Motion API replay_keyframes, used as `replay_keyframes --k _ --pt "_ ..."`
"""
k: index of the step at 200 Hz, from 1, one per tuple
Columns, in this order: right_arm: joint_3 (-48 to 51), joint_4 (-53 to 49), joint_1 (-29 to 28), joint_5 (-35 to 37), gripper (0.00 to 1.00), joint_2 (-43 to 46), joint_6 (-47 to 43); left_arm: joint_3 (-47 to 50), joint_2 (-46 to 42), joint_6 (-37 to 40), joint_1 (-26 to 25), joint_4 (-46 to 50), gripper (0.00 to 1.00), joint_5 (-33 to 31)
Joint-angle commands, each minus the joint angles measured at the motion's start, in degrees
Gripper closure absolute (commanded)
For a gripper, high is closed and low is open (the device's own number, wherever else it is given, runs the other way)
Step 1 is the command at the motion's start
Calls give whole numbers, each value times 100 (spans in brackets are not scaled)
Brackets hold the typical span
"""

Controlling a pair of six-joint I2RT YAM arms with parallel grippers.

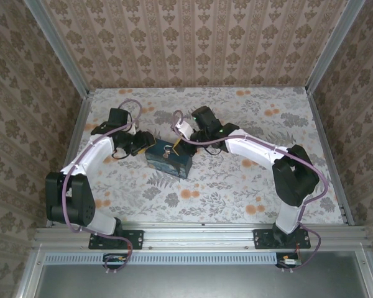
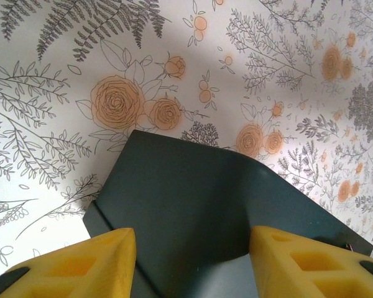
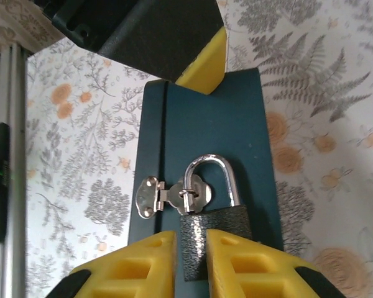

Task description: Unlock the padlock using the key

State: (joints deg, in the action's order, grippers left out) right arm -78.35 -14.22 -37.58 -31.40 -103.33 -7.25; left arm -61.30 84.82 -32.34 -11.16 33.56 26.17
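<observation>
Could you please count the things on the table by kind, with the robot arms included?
Box: 1
Padlock: 1
Hasp: 1
Robot arms: 2
Total: 5

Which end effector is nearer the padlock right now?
Right. The right end effector is over the padlock's body, just below the shackle. The left end effector sits at one end of the box, apart from the padlock.

No writing, number or brand mark can be read on the padlock [image 3: 214,239] or the box [image 3: 236,124].
</observation>
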Motion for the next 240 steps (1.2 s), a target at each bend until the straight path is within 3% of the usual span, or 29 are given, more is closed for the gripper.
replay_keyframes --k 1,13,21,41,97,165,240 --pt "-138 -105 -12 -396 77 -122 713 130 67 -4 35 -95 49 224" --pt "-17 -27 -30 -291 64 -35 654 130 45 -21 35 -95 49 235" --pt "97 49 -33 -130 60 68 495 119 20 -19 35 -91 49 230" --pt "94 -158 -22 341 55 181 -61 46 15 8 44 -54 49 243" --pt "-314 -635 -8 521 47 43 -1474 -53 88 48 46 -56 49 311" --pt "-407 -604 263 -401 41 -75 -3329 -125 174 106 44 -43 50 421" --pt "-1540 -2204 495 -1195 41 -893 -4513 -290 349 191 56 74 51 502"
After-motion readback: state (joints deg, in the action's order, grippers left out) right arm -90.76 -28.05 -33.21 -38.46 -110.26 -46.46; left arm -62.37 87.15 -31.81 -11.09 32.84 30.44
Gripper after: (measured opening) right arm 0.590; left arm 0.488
